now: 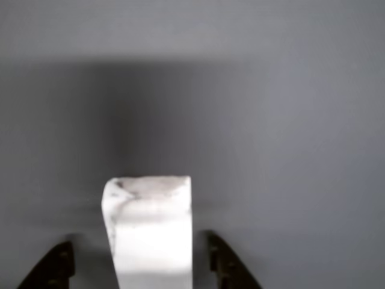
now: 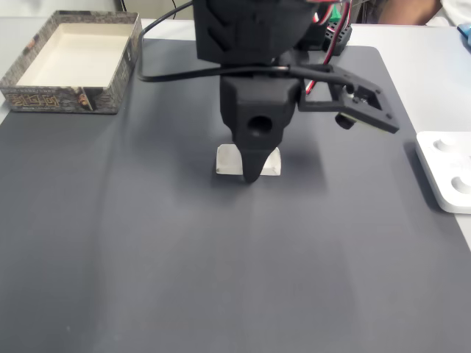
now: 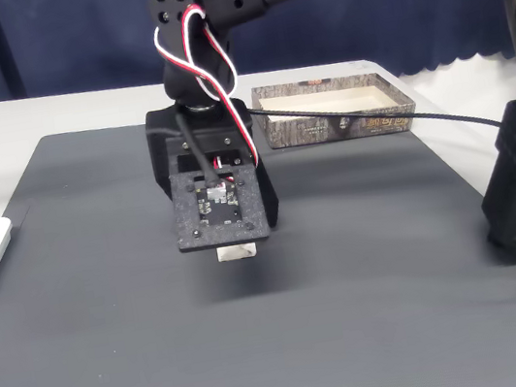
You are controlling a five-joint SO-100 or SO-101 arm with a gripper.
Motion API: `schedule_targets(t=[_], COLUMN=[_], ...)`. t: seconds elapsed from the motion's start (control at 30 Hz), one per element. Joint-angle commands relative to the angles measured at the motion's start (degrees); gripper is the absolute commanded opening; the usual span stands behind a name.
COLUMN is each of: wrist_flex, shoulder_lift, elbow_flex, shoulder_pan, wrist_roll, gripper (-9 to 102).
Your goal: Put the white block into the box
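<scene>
Other view shows the gripper [image 1: 141, 265] spread wide, its dark fingertips straddling but not touching the white block [image 1: 150, 232], an oblong with grey scuffs, well apart from the box [image 2: 70, 59].

a dark grey mat [image 2: 147, 257] covers most of a white table [image 2: 434, 81]; in both fixed views the white top shows as a border past the mat's far edge and its side edges. the mat is smooth and matte, with rounded corners. behind the table hangs a dark blue curtain [image 3: 66, 37] with vertical folds. the light is soft and comes from above, so it leaves several blurred shadows on the mat. in the other view the mat looks plain grey, darker toward the left.
</scene>
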Motion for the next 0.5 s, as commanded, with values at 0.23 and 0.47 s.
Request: schedule_targets(t=[0.23,0.47], wrist_flex=[-0.4,-0.5], shoulder_lift=[2.8,2.9], elbow_flex=[0.0,-0.1], shoulder_pan=[1.7,1.9], wrist_roll=[0.3,0.3], gripper=[30,24])
